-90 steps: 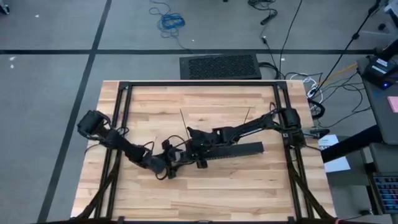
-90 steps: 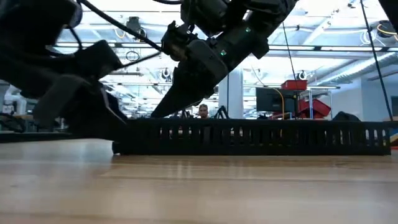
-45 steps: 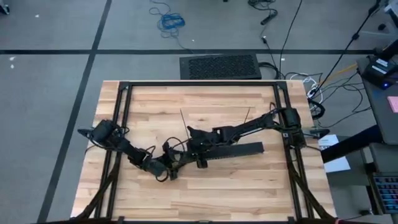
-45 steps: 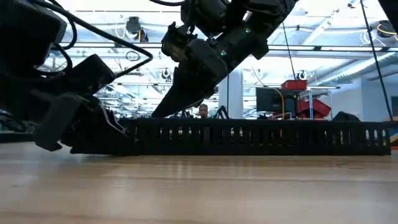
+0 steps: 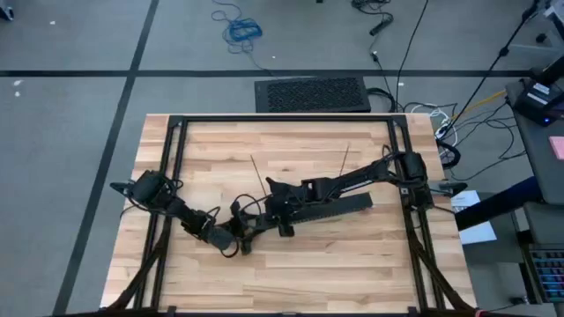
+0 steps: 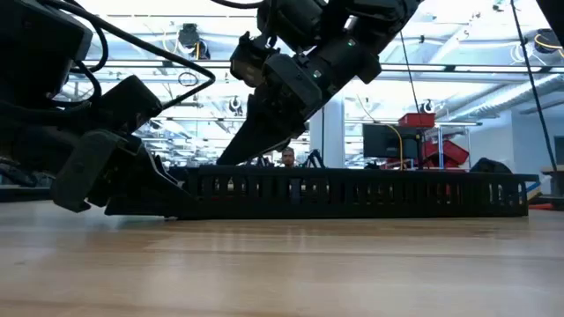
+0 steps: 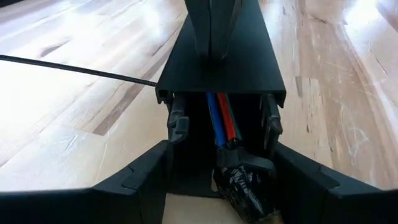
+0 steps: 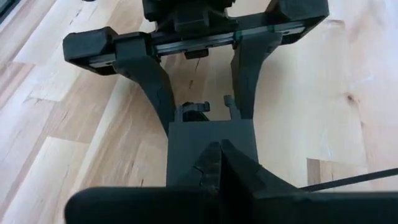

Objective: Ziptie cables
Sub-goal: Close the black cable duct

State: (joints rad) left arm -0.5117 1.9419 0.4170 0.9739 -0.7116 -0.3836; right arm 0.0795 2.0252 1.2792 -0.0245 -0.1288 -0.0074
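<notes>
A long black slotted bar (image 5: 317, 209) lies across the table's middle. The cables (image 7: 221, 121), blue, red and green wires with a black-wrapped end (image 7: 239, 180), run inside its channel. Two thin dark zipties (image 5: 256, 172) (image 5: 345, 158) stick out from the bar toward the far edge; one tail (image 7: 74, 68) shows in the left wrist view. My left gripper (image 5: 244, 227) is open at the bar's left end, one finger (image 7: 146, 177) on each side. My right gripper (image 5: 280, 210) is shut on top of the bar, near that same end. My left gripper straddles the bar's left end (image 8: 208, 134), coming level from the table's left with its fingers low at the table. Whether its fingers (image 8: 158, 93) touch the bar's side walls I cannot tell. My right gripper presses its shut fingertips (image 7: 211, 34) on the bar's flat top cover (image 7: 239, 59), slanting down from the right. The bar rests on the table.
Black frame rails (image 5: 176, 167) (image 5: 401, 141) run along the table's left, right and far sides. A black mat (image 5: 313, 94) lies on the floor beyond the far edge, and a blue cable coil (image 5: 242, 31) farther off. Bare wood (image 5: 300, 273) lies toward the near edge.
My left gripper has come down to the table and closed in on the bar's left end. The bar has then turned a little flat on the table: its right end has swung toward the far edge and the zipties have shifted with it, while its left end has stayed.
</notes>
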